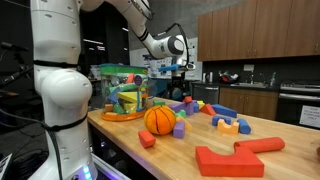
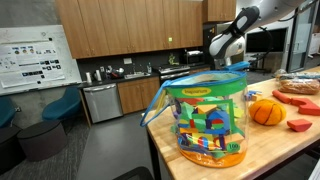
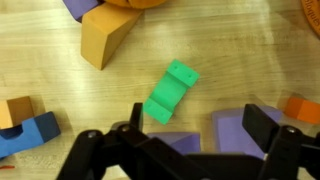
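Claw [image 3: 193, 128], black and two-fingered, hangs above the light wooden table [image 3: 240, 50] with its jaws wide apart and nothing between them. In an exterior view a clear plastic tub with a green rim [image 2: 208, 115], full of coloured blocks, stands at the table's end, with an orange ribbed ball [image 2: 266, 111] near it. Below the wrist lie a tan wedge block [image 3: 105, 38] and a smaller green grooved plastic block [image 3: 171, 91], flat on the wood, untouched, not lined up with the gap. By my judgement the approach looks unfinished, and the grasp itself is not yet begun.
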Controlling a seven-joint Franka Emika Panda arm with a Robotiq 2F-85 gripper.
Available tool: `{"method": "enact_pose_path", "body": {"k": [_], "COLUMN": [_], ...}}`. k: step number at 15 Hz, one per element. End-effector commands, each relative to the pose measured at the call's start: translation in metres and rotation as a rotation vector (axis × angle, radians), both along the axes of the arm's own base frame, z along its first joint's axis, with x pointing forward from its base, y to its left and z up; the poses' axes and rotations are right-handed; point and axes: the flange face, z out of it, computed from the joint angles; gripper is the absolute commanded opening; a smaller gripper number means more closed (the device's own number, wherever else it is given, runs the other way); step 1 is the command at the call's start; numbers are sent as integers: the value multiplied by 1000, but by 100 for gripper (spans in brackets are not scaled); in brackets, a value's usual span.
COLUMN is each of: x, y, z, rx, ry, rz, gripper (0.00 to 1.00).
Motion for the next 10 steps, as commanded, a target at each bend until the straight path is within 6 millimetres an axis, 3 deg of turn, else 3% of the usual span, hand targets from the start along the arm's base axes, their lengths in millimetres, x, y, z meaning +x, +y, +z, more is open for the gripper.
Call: {"method": "enact_pose_path", "body": {"k": [1,5,10], "x": [3,4,-1], "y": [-19,-23,-8], "z": [-9,-14,-25], "rx": [-13,-25,-20], "ry": [28,43,71], "rz": [-69,-92,-112], "gripper": [100,100,100]}}
